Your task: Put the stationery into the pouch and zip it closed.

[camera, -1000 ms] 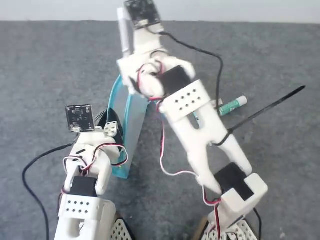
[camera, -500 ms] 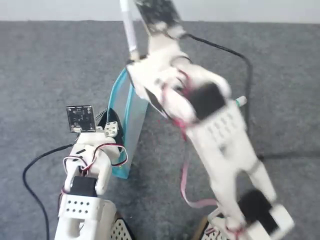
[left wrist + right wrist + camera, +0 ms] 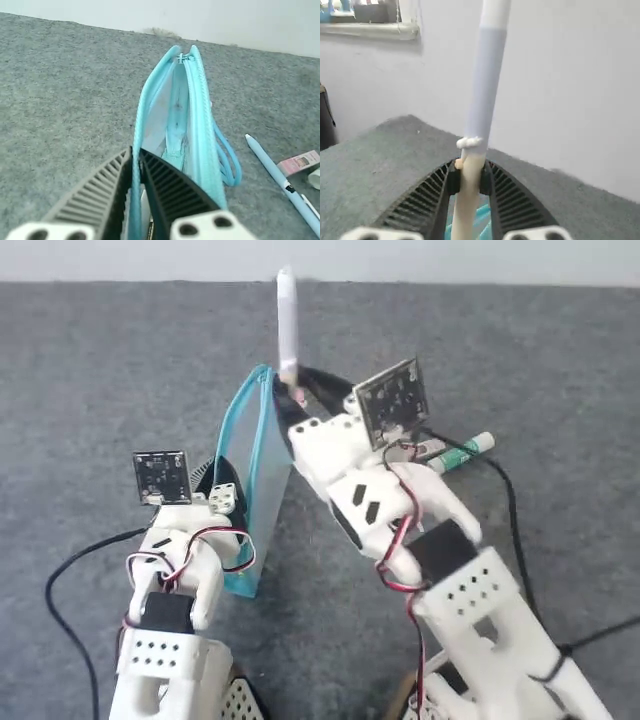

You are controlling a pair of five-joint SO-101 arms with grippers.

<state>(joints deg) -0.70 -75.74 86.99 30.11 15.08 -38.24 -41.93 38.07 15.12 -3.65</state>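
As the right gripper (image 3: 468, 172) stands now: its jaws are closed on the lower part of a white pen (image 3: 487, 75), which points straight up, just above the far end of the pouch (image 3: 262, 470).
Left gripper (image 3: 136, 152): it is closed tight on the left side of the pouch's rim and holds the pouch upright on its edge.
Pouch: light blue, standing on the grey table (image 3: 100, 370). The zip is undone and the mouth, which faces up, is only a narrow slit.
Beside the pouch: a glue stick (image 3: 462, 451), a light blue pen (image 3: 280, 180) and a pink eraser (image 3: 299, 162) lie on the right arm's side, near the pouch but apart from it.
Step in hand: in my judgement, bringing the white pen into the mouth.
How to do it well: bring the lower tip over the slit first, then lean the pen along the slit, not across it. Open the jaws only when most of the pen is inside. The left gripper should grip firmly meanwhile.
Risk: the tip may catch on the zip teeth and push the pouch over.
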